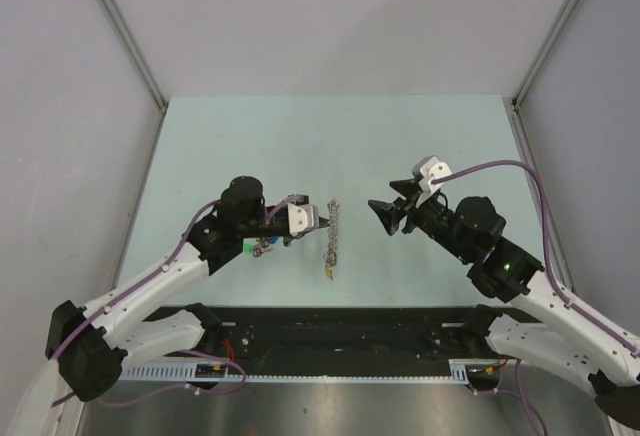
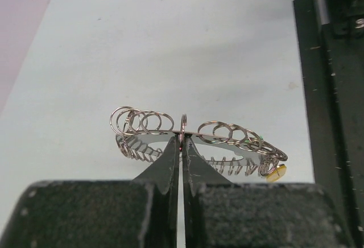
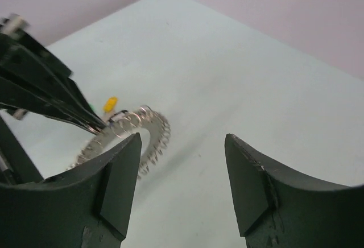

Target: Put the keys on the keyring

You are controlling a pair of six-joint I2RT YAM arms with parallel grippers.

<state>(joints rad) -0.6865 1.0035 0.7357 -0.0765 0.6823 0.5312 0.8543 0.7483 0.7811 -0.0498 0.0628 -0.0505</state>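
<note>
The top camera is looking steeply down from above and behind the arm bases, taking in the whole table (image 1: 330, 136) from afar. The left wrist camera is peering along the left gripper (image 2: 182, 141), close upon the keyring (image 2: 222, 135). The right wrist camera is facing it from farther back across the right gripper (image 3: 182, 145), and all three views are sharing that keyring.

I see a pale green tabletop (image 1: 300, 136), 3 plain grey-white walls (image 1: 330, 16), 2 metal corner posts (image 1: 122, 31), and even light.
</note>
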